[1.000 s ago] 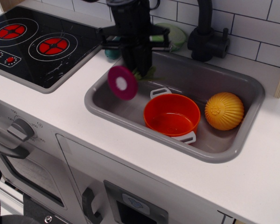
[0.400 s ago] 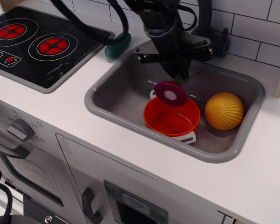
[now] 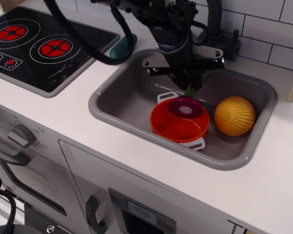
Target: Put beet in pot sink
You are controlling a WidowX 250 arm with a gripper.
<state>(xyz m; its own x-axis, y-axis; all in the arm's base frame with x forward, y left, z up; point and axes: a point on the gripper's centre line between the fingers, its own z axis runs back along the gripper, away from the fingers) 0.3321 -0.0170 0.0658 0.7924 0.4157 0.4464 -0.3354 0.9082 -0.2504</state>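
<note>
The dark magenta beet (image 3: 185, 107) with a white centre hangs by its green leaves from my gripper (image 3: 189, 85), at the far rim of the orange pot (image 3: 179, 122), its flat face turned up. The pot has two white handles and stands in the grey sink (image 3: 117, 97). My gripper is shut on the beet's leaves, directly above the pot's back edge. The black arm comes in from the top of the view and hides part of the sink's back wall.
A ribbed yellow ball (image 3: 234, 115) lies in the sink right of the pot. A black tap (image 3: 219, 36) stands behind the sink. A black hob (image 3: 39, 46) with red rings lies at the left. A teal object (image 3: 118, 52) lies at the sink's back-left corner.
The gripper carried the beet from over the sink's left edge rightwards to the pot, then lowered it; the beet's face turned from facing forward to facing up.
</note>
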